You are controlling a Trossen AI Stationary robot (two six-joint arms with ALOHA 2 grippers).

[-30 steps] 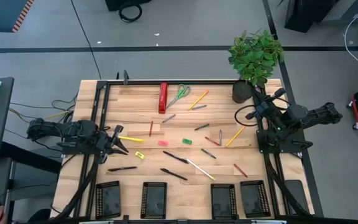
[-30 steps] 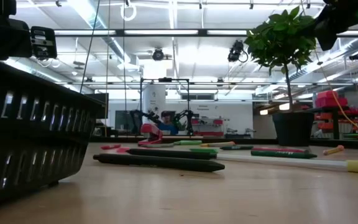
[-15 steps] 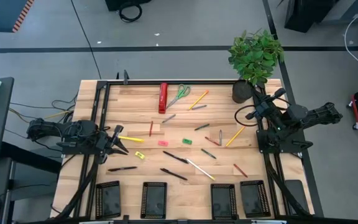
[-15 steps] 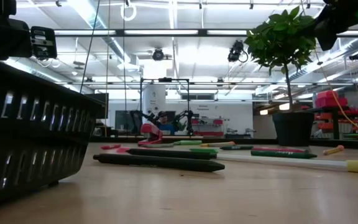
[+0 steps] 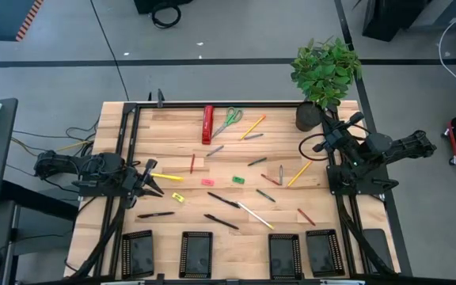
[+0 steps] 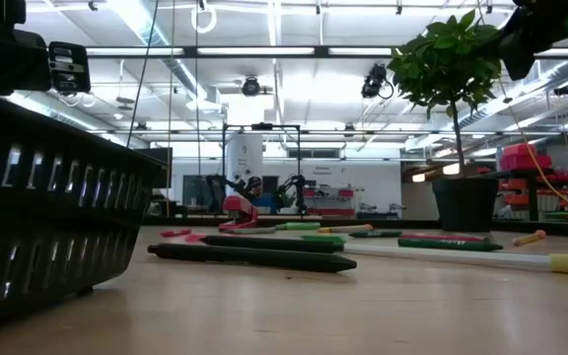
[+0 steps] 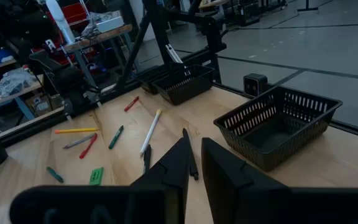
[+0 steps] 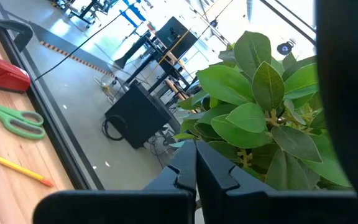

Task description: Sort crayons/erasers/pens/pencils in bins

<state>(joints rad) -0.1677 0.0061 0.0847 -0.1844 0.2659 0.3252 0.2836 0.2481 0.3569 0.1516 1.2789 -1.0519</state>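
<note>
Pencils, pens, crayons and erasers lie scattered flat on the wooden table [image 5: 172,146]. Among them are a yellow pencil [image 5: 166,176], a whitish pencil [image 5: 256,214], black pens [image 5: 222,222] and a red crayon [image 5: 192,164]. The erasers are pink [image 5: 208,182], green [image 5: 237,180] and yellow [image 5: 177,198]. Four black bins [image 5: 197,255] stand in a row along the near edge. My left gripper [image 5: 153,180] waits at the table's left edge, fingers nearly together [image 7: 195,146], holding nothing. My right gripper [image 5: 326,136] waits at the right edge by the plant pot, shut [image 8: 195,152].
A red stapler [image 5: 207,124] and green-handled scissors [image 5: 228,120] lie near the far edge. A potted plant [image 5: 323,75] stands at the far right corner beside my right arm. In the low view one bin [image 6: 47,197] fills the left foreground.
</note>
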